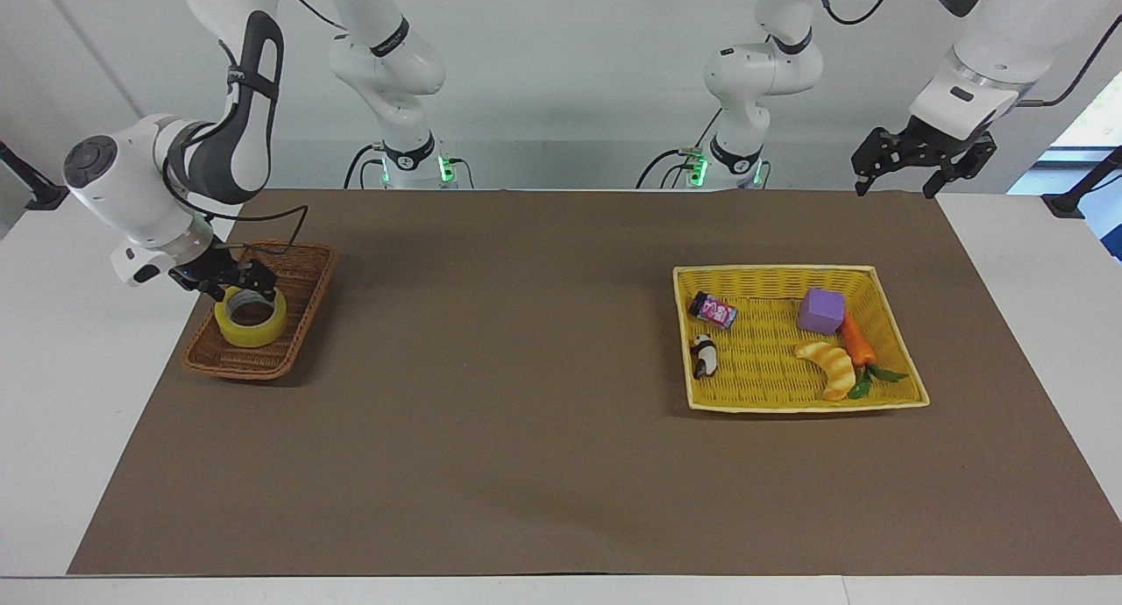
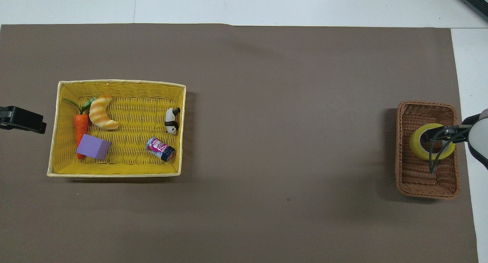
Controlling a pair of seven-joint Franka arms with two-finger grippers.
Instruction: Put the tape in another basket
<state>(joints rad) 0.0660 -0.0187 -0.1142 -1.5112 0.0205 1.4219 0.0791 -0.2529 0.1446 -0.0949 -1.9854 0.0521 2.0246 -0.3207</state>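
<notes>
As seen in the facing view, at nine o'clock: tape [image 1: 252, 326] flat on the floor of the basket [image 1: 308, 296], core hole up. Over the roll's twelve o'clock edge, right gripper [image 1: 254, 287], fingers parted and clamping nothing. Up at two o'clock, over the table's edge, left gripper [image 1: 894, 187], fingers spread, empty, waiting. Probably light and stiff, slick on the outer wrap, hard to crush. For any lift, best pinched across the wall, one finger inside the core and one outside, rather than squeezed across the full width.
</notes>
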